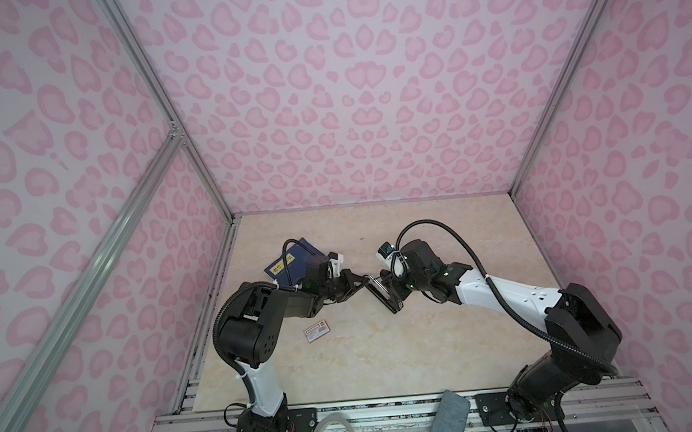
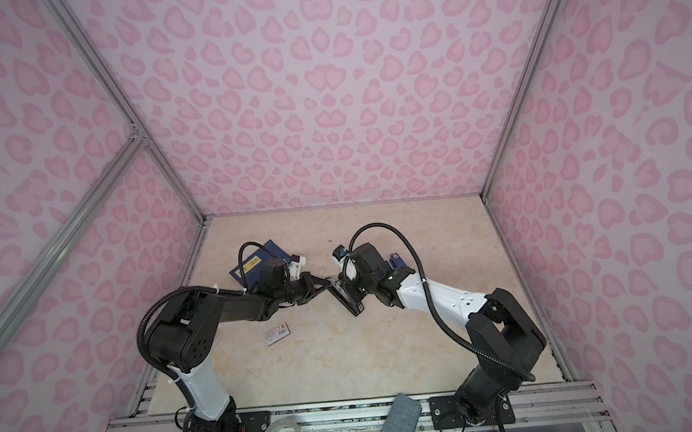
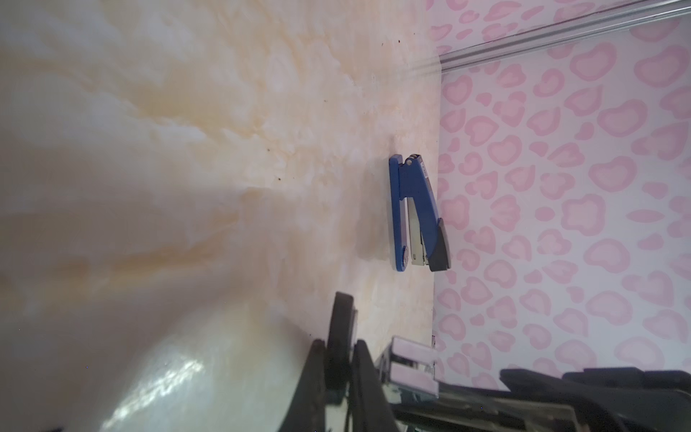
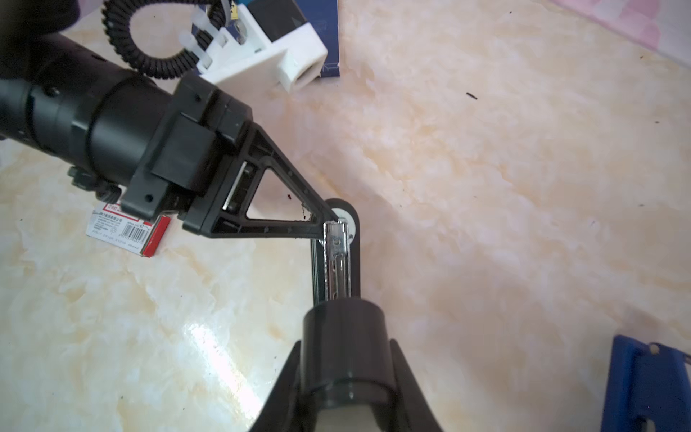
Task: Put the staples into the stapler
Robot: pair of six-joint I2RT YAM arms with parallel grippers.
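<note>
Marble tabletop [image 4: 486,187] carried both arms. Left gripper [image 4: 327,223] pinched nearly shut at the silvery magazine [image 4: 336,258] tip, staples indistinguishable there. Right gripper [image 4: 346,346] clamped the black stapler [image 4: 354,258], mid-table. In a top view, a blue stapler [image 2: 396,260] lay at its two o'clock.

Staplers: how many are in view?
2. A black stapler, open, held at centre by the right gripper; a blue stapler on the table to its right. No others show.
</note>
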